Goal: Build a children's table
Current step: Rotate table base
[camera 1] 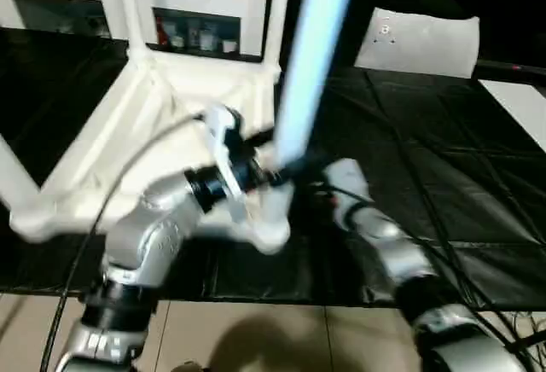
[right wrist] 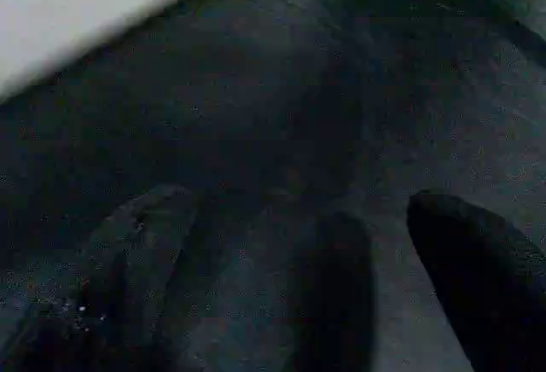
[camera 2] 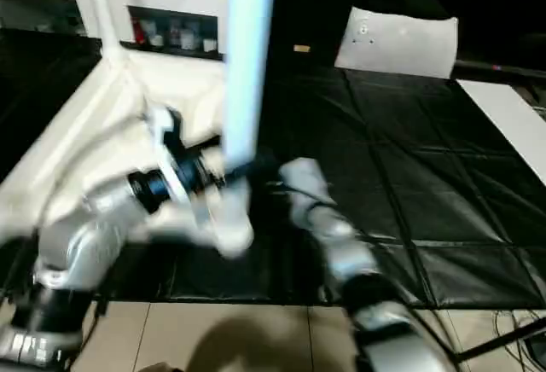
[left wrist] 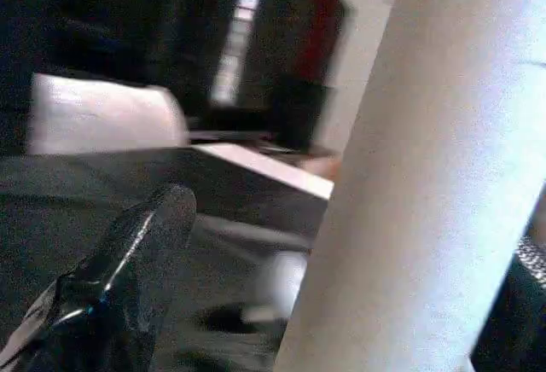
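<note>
While the long white tapered round plastic leg [camera 1: 309,56] is standing nearly upright, its lower end is sitting below the spread black fingers of the left gripper [camera 1: 286,171], which are open around the leg. Just behind and left of that gripper, the white square plastic tabletop [camera 1: 128,142] is lying ribbed side up on the black mat [camera 1: 426,184], with three legs already rising from its far corners and its near left one. Right of the leg, the right gripper [right wrist: 299,287] is hovering over the mat with fingers wide apart, holding nothing.
</note>
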Robot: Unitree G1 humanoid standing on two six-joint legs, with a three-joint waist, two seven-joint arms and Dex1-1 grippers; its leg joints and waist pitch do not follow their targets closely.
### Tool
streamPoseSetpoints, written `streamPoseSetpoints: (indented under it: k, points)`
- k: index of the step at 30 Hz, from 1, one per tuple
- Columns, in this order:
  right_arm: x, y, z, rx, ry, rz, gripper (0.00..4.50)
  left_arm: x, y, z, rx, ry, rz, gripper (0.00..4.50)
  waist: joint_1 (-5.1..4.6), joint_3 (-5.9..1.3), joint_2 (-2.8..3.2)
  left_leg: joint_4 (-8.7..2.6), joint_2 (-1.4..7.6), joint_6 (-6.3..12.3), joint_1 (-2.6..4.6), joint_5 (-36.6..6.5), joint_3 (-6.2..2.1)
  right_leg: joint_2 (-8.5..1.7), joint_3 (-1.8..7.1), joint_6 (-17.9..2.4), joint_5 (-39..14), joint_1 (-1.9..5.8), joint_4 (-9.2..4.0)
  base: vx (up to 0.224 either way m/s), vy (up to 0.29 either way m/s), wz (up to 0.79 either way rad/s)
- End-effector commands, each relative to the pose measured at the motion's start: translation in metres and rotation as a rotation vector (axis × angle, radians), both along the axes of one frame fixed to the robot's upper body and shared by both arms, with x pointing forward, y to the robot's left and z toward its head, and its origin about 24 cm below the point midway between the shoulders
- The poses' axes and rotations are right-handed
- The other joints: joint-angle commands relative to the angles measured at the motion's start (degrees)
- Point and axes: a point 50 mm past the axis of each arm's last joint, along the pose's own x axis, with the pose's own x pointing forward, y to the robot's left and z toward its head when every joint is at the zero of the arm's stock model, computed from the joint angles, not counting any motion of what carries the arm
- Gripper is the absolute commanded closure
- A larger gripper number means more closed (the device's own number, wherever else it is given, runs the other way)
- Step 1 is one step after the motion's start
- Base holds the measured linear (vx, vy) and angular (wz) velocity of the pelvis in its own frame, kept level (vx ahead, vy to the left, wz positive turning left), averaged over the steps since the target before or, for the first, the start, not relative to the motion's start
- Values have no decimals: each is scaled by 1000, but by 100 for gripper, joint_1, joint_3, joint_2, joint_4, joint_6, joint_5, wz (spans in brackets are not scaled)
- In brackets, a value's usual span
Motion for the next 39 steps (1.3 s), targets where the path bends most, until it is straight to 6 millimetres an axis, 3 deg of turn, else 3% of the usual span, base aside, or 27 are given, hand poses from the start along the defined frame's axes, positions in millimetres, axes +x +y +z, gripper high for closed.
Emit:
streamPoseSetpoints:
  k: [1,7,13,16,20,21,22,23,26,27,29,31,32,36,39]
  points:
    - [2,-11,7,16,-37,-40,0,2,-2,2,14,-24,18,2,21,-334,106,-383,372,-200,174,-698,-133,-512,283,-1062,1019,141,-383,0,0,0]
    - [-4,-29,21,60,-122,-49,0,-11,-4,-10,58,-18,-72,2,68,-316,127,-372,365,15,151,-583,-123,-523,278,-1201,1133,138,-377,0,0,0]
    - [-27,-27,37,134,-161,64,0,-26,23,-30,134,46,-75,2,67,-286,169,-410,380,77,160,-751,-142,-495,277,-1133,897,121,-405,0,0,0]
    - [-37,-28,39,143,-159,79,0,-38,36,-40,162,89,-74,2,61,-255,194,-448,398,-30,163,-1050,-144,-511,282,-1212,355,91,-447,0,0,0]
    - [-52,-31,43,152,-152,84,0,-51,59,-53,227,147,-58,2,50,-220,189,-477,382,-64,166,-1240,-141,-489,296,-1114,-61,48,-488,0,0,0]
    - [-56,-32,45,153,-148,90,0,-51,66,-55,266,150,-51,2,40,-211,139,-486,378,-82,168,-1320,-135,-479,304,-1055,-247,34,-516,0,0,0]
    - [-58,-33,46,154,-144,94,0,-50,70,-55,290,149,-46,2,60,-204,179,-494,375,-111,188,-1422,-142,-487,307,-1017,-480,8,-524,0,0,0]
    - [-61,-32,47,147,-137,117,0,-44,76,-57,342,150,-41,2,53,-191,130,-505,374,-111,184,-1464,-138,-480,312,-972,-619,-3,-554,0,0,0]
    - [-66,-30,47,116,-118,187,0,-27,90,-59,514,106,-11,2,85,-189,163,-512,372,-240,208,-1616,-156,-518,335,-812,-994,-32,-583,0,0,0]
    - [-67,-30,47,112,-116,195,0,-25,90,-58,531,99,-13,30,87,-201,169,-523,383,-284,193,-1555,-171,-534,329,-817,-906,-19,-561,0,0,0]
    - [-69,-30,47,91,-108,224,0,-17,91,-57,596,81,-38,38,93,-228,171,-508,387,-265,205,-1399,-165,-531,326,-886,-537,-19,-522,0,0,0]
    - [-71,-29,49,82,-100,258,0,-10,90,-57,694,70,-107,43,109,-258,183,-470,361,-150,185,-1042,-148,-514,329,-937,32,5,-476,0,0,0]
    - [-72,-29,51,80,-94,273,0,-6,89,-58,744,66,-148,69,122,-264,170,-451,355,-47,164,-789,-142,-518,325,-977,505,26,-437,0,0,0]
    - [-75,-28,54,74,-85,308,0,6,87,-60,821,50,-199,95,150,-279,162,-421,356,67,171,-703,-131,-543,321,-1089,747,48,-427,0,0,0]
    - [-79,-26,57,85,-80,359,0,18,84,-60,860,49,-233,128,167,-271,181,-431,378,30,191,-915,-139,-570,319,-1167,436,45,-453,0,0,0]
